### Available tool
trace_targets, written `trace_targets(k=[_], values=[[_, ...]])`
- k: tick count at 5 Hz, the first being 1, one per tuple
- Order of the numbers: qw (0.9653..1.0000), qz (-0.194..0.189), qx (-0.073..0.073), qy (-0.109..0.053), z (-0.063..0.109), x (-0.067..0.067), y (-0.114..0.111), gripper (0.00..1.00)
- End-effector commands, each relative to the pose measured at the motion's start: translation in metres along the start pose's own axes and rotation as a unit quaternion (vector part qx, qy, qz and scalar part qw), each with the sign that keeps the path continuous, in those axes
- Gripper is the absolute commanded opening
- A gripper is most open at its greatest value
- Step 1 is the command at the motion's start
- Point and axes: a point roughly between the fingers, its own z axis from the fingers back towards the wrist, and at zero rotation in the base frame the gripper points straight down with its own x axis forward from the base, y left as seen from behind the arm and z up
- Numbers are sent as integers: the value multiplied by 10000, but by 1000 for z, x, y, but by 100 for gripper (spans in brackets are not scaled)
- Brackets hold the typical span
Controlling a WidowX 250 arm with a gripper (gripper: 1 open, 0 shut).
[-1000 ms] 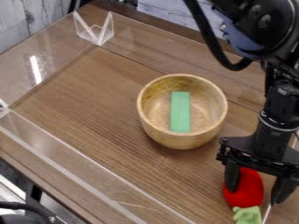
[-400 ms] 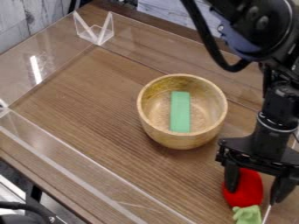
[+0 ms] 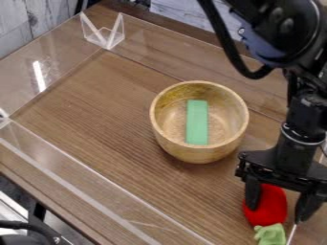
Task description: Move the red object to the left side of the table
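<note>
The red object (image 3: 271,206), a small strawberry-like toy with a light green leafy tip (image 3: 270,234), lies on the brown wood-grain table (image 3: 102,105) at its near right corner. My black gripper (image 3: 277,195) points straight down over it. Its fingers stand open on either side of the toy, low at the tabletop. The fingers hide part of the toy's upper end. Whether the pads touch the toy I cannot tell.
A wooden bowl (image 3: 167,127) holding a green rectangular block (image 3: 198,122) stands just left of the gripper. Low clear acrylic walls (image 3: 57,167) border the table. A clear bracket (image 3: 102,32) sits at the far left corner.
</note>
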Motion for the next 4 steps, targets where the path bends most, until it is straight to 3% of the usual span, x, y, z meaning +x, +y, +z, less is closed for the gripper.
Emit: trace_targets(k=[1,3,4], values=[[9999,-41,-73,-137,3,2,-4,100],[9998,-24,-55,-186,3,3,-5,100],[9998,-27,-65,-210,6,2,-4,0]])
